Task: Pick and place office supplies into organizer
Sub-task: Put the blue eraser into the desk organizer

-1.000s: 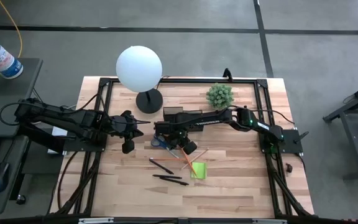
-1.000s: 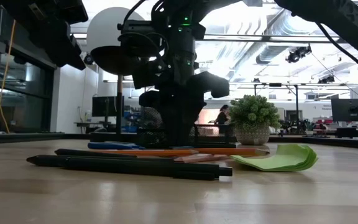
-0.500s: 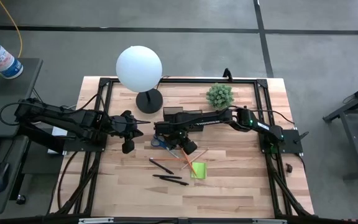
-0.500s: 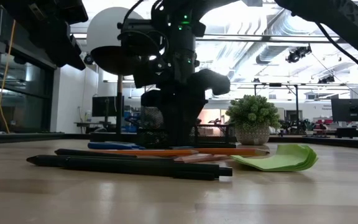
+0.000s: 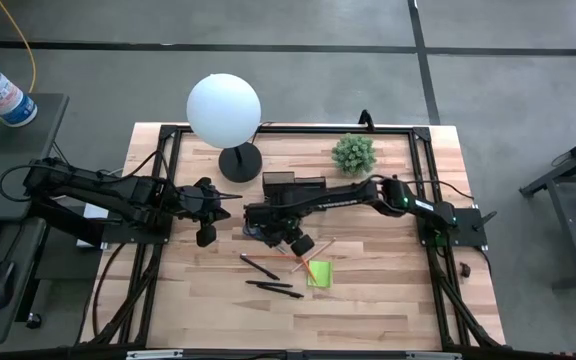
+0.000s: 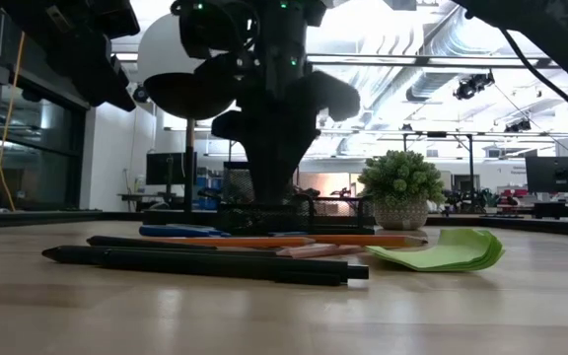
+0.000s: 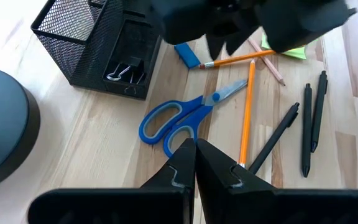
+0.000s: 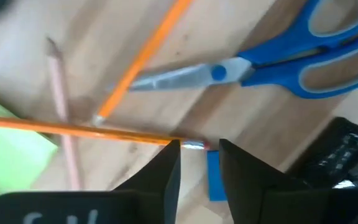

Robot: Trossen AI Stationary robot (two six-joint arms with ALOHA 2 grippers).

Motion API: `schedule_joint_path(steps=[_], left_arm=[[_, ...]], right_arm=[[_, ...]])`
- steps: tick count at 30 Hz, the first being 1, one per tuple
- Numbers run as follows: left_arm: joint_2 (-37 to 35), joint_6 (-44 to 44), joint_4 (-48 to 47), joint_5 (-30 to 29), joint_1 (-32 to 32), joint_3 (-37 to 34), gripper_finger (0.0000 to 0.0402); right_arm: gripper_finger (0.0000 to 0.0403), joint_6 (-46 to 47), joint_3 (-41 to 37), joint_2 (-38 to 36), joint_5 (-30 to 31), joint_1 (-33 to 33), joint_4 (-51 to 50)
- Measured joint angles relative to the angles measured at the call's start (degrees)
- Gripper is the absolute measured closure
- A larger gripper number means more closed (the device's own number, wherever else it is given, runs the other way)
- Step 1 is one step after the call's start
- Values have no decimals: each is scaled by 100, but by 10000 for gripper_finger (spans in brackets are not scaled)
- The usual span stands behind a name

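Right pincer (image 8: pixel 196 152) over orange pencil end, beside organizer (image 5: pixel 292 184) edge

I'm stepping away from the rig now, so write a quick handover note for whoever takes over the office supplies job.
Left gripper: shut, empty, waiting left of the scissors.
Right gripper: fingers slightly apart, holding nothing, low over the end of an orange pencil beside a small blue piece.
Organizer: binder clips inside one compartment.
Still on the table: scissors, pencils, black pens, green sticky-note pad.
Left to do: put all of these into the organizer.
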Motion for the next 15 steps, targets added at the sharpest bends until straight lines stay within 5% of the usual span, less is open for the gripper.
schedule_joint_path(steps=[8, 15], left_arm=[[0, -70, -10, 0, -1, 0, 401], [0, -103, -10, 0, 1, 0, 401]], right_arm=[[310, 874, -7, 0, -574, 6, -175], [224, 964, -9, 2, -220, -34, -184]])
